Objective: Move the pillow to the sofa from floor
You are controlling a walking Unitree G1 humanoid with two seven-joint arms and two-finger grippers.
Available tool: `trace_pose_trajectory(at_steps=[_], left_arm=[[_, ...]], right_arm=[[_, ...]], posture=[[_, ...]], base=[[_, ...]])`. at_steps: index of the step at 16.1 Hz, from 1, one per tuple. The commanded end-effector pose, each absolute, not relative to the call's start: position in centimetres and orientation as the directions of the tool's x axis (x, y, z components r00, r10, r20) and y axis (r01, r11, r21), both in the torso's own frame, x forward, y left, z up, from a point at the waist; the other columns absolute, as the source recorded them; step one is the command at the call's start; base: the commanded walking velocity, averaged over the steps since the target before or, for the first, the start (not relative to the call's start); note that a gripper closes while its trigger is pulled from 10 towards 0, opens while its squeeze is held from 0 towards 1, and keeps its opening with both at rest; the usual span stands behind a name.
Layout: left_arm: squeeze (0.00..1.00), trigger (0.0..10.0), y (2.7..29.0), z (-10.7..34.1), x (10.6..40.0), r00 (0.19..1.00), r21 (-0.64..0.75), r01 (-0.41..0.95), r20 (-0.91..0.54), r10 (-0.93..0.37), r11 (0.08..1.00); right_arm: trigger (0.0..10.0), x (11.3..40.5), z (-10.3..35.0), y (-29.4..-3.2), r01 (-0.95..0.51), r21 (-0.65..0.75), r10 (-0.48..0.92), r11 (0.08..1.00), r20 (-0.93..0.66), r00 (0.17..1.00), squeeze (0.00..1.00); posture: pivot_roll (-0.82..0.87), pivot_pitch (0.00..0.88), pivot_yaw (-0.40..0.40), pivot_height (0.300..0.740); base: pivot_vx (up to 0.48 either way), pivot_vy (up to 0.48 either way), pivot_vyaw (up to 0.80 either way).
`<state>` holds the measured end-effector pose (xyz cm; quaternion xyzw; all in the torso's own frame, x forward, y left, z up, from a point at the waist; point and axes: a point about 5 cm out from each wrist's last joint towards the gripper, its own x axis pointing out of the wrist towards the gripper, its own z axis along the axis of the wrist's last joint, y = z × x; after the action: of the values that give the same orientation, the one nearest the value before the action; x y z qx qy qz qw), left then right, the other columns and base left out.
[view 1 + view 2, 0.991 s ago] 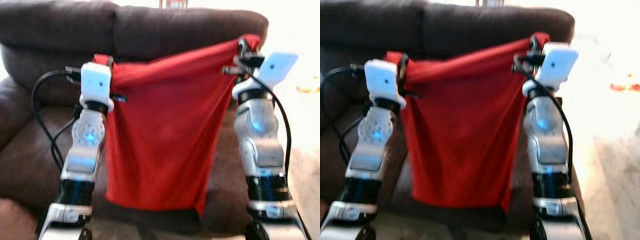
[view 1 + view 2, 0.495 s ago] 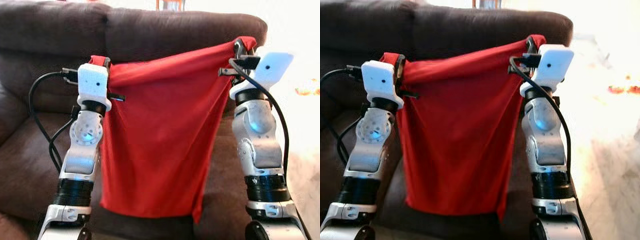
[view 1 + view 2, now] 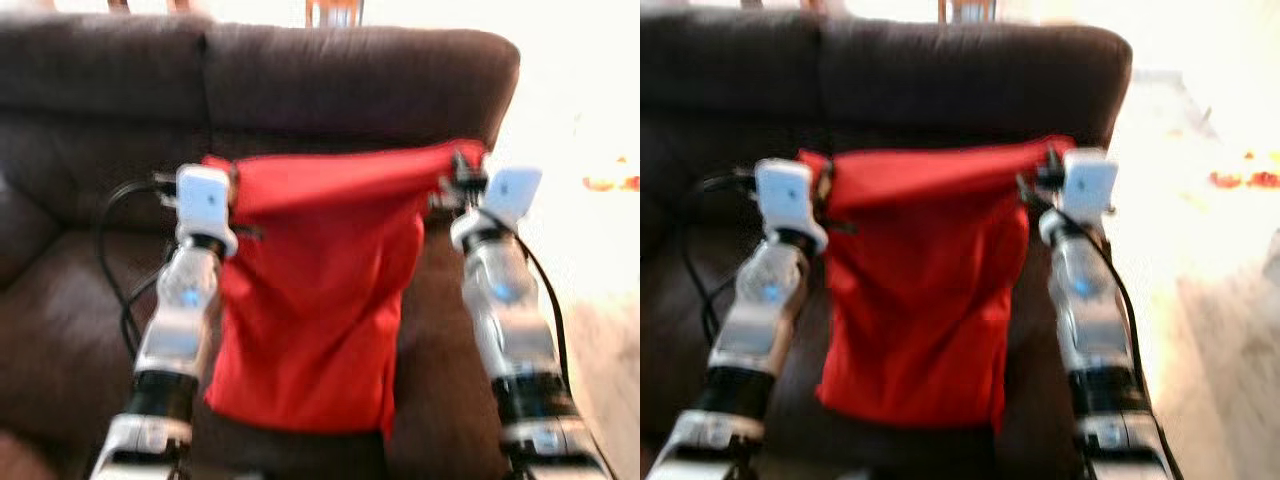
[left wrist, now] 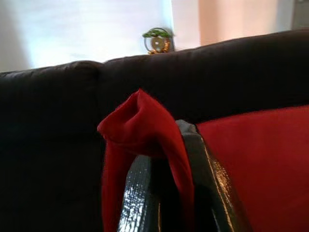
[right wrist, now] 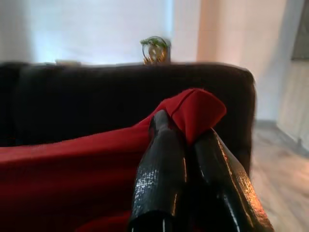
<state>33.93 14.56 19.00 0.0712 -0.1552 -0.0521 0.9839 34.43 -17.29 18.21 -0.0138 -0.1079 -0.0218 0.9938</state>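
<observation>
I hold red pillow (image 3: pixel 315 310) by its 2 top corners, hanging over sofa (image 3: pixel 330 85) seat, just in front of backrest. Left gripper (image 4: pixel 166 159) pinched on left corner, fabric bunched between fingers (image 4: pixel 140 193). Right gripper (image 5: pixel 186 145) clamped on right corner. Pillow hangs limp, bottom edge near front of seat. Risk I see: thin corner grips slip, 1 side drops, pillow swings off seat edge to floor (image 3: pixel 1220 330). Uneven release would cause same. Head views blurred, depth to seat unclear.

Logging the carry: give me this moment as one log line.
phase: carry | left tool: shut on red pillow corner | right tool: shut on other corner | pillow hangs before brown sofa
</observation>
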Motion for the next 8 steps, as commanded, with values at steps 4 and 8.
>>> trace_pose_trajectory(at_steps=[4,8], left_arm=[[0.00,10.0,15.4,15.9,34.1,0.980,0.155,0.095,0.157,-0.119,0.983],[0.00,10.0,15.3,14.0,34.2,0.986,0.196,0.134,0.068,-0.150,0.971]], right_arm=[[10.0,34.2,17.0,-18.7,0.097,-0.030,-0.089,0.995,0.198,0.976,0.00],[10.0,33.9,15.3,-19.1,0.099,-0.044,-0.091,0.994,0.152,0.984,0.00]], posture=[[0.02,0.000,-0.030,0.740],[0.02,0.000,-0.031,0.740]], base=[[0.000,0.000,0.00],[0.000,0.000,0.00]])
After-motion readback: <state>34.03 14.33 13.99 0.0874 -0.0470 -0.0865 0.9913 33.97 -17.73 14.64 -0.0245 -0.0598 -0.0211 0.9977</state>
